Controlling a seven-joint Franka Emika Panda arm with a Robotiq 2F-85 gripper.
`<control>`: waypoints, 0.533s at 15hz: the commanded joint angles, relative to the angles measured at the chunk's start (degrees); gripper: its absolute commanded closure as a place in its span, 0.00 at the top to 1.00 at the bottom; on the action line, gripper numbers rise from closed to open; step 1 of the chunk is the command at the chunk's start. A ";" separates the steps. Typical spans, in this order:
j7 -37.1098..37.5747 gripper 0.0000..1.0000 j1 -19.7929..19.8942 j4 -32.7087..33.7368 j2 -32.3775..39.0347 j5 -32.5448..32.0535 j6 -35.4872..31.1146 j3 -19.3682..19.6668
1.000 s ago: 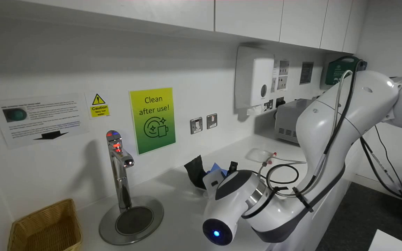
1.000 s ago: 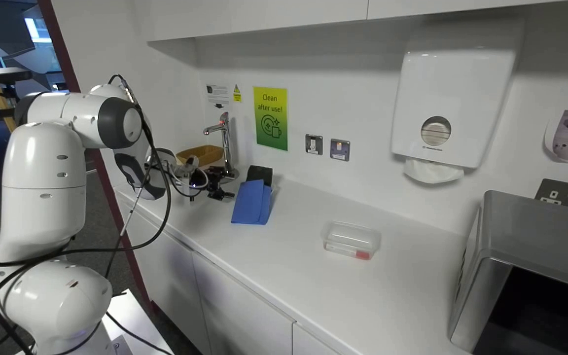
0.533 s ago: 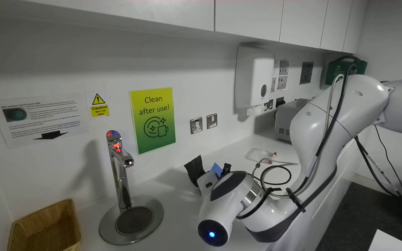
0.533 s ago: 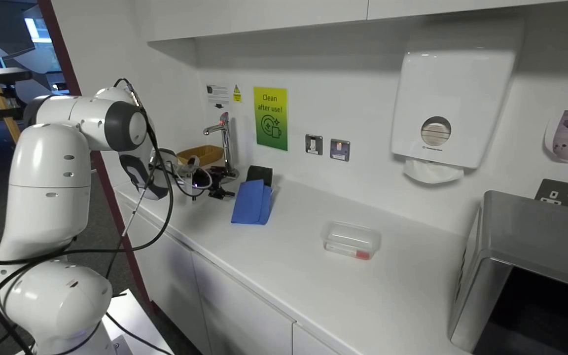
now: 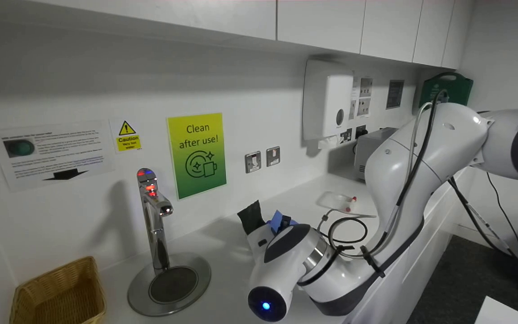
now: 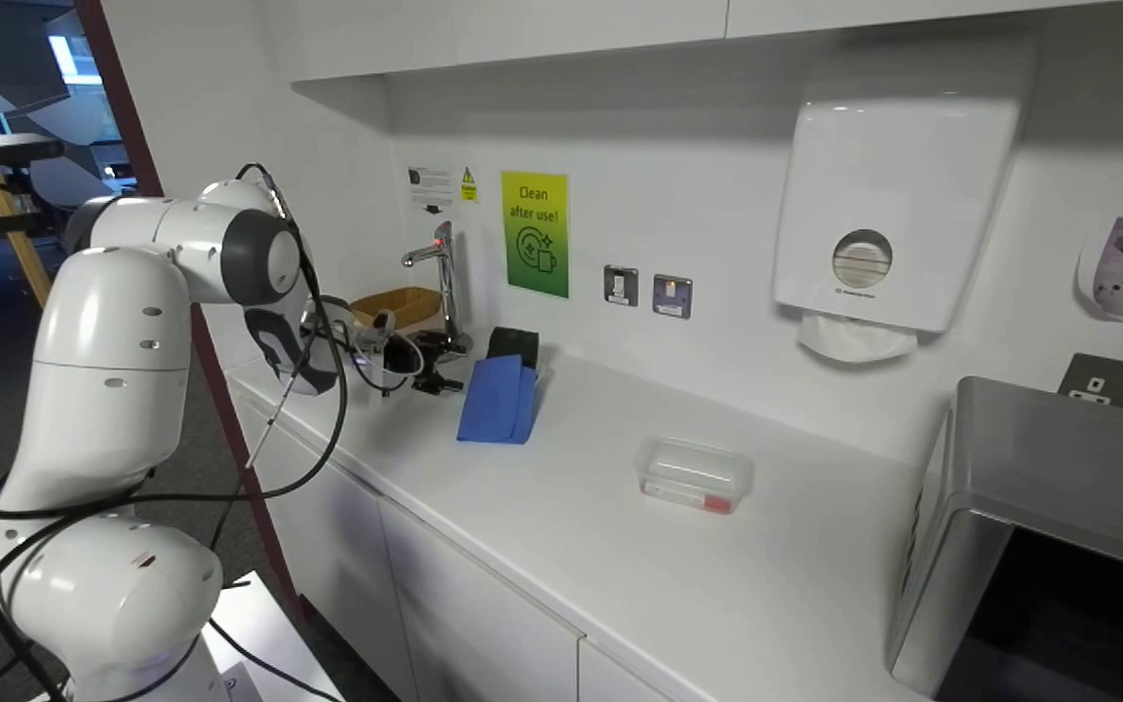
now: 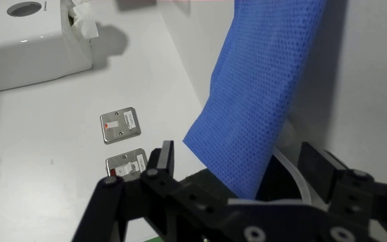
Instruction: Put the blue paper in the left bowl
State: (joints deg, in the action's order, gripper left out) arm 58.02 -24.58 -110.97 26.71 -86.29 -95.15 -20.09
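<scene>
Gripper with jaws wide above the counter, near the folded blue paper and black object

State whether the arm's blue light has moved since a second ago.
Yes: the blue light shifted toward the chrome tap, leftward in an exterior view.

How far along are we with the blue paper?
Done so far, it seems: the gripper is positioned near the blue paper, jaws apart. In hand: nothing gripped; one end of the paper shows between the open jaws in the wrist view. Left: if the clear-rimmed container is the left bowl, perhaps just checking placement; otherwise gripping, lifting and placing. I can't tell how much paper lies inside.
</scene>
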 commanded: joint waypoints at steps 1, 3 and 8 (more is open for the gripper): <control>1.53 1.00 -0.16 0.49 0.20 -0.94 -1.36 0.34; 2.25 1.00 -0.11 0.08 0.13 -0.77 -1.36 0.34; 4.79 1.00 0.13 -0.89 0.15 -0.17 -1.35 0.32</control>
State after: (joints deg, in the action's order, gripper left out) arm 61.09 -24.72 -110.96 27.82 -86.28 -95.18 -20.09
